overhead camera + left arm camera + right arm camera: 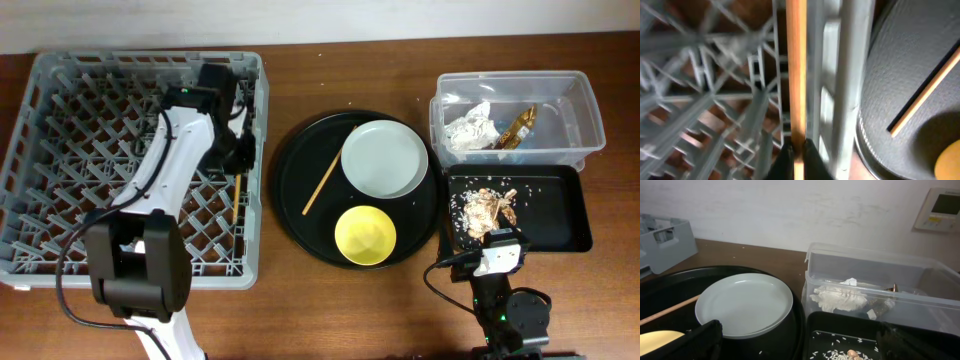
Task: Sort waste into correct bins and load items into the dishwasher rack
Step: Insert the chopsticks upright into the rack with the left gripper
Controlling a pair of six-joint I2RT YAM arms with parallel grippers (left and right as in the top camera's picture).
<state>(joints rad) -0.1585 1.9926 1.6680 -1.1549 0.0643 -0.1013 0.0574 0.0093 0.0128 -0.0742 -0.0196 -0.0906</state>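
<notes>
My left gripper [238, 165] is shut on a wooden chopstick [237, 200] over the right edge of the grey dishwasher rack [60, 150]. In the left wrist view the chopstick [796, 75] runs up from the jaws [798, 161] along the rack wall. A second chopstick [325, 183] lies beside the pale plate [385, 158] and the yellow bowl [365, 235]. The clear tub [580, 110] holds white tissue [468, 130] and the brown-gold wrapper [518, 128]. The shallow black tray [550, 215] holds food scraps [488, 208]. My right gripper [800, 347] is open and empty at the tray's near edge. No cups are in view.
The plate, bowl and loose chopstick lie on a large round black tray [300, 215] between the rack and the bins. In the right wrist view the plate [745, 302] is left of the tub [920, 310]. A wall stands behind the table.
</notes>
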